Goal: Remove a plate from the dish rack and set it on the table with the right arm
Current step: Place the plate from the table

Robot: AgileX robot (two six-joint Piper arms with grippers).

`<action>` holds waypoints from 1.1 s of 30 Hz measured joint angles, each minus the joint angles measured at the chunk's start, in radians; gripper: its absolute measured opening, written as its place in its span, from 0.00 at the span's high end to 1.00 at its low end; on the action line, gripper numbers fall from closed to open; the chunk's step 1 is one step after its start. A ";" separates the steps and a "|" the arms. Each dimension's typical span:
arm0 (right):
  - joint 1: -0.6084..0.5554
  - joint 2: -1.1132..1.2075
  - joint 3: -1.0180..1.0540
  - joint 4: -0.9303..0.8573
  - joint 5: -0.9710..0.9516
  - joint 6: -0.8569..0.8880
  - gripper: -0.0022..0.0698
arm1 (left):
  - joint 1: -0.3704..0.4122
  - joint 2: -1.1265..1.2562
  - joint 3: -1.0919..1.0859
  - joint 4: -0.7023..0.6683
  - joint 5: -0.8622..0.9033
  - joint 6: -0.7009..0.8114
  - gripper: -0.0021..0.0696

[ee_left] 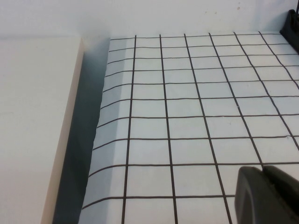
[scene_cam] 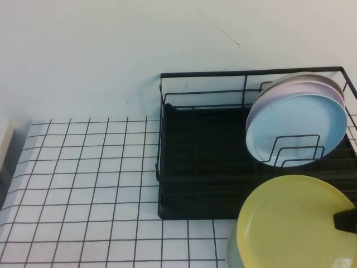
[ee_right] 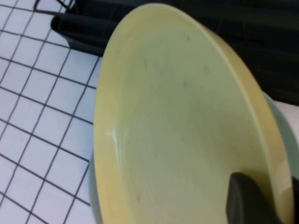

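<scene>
The yellow plate (scene_cam: 293,223) is tilted in the air at the front right, over the front edge of the black dish rack (scene_cam: 201,167) and the gridded table (scene_cam: 83,184). My right gripper (scene_cam: 346,220) is shut on the plate's rim. In the right wrist view one black finger (ee_right: 250,200) lies on the face of the yellow plate (ee_right: 177,121), and my right gripper (ee_right: 274,189) straddles the rim. A pale green plate (scene_cam: 231,251) sits right behind the yellow one. My left gripper (ee_left: 262,175) is shut and empty, low over the table's left part.
A light blue plate (scene_cam: 295,128) stands in the rack's wire holders, with a pink plate (scene_cam: 268,95) and another behind it. A beige board (ee_left: 32,130) lies off the table's left edge. A white wall stands behind.
</scene>
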 joint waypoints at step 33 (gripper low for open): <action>0.000 0.020 -0.236 -0.295 0.193 0.097 0.71 | 0.000 0.000 0.000 0.000 0.000 0.000 0.98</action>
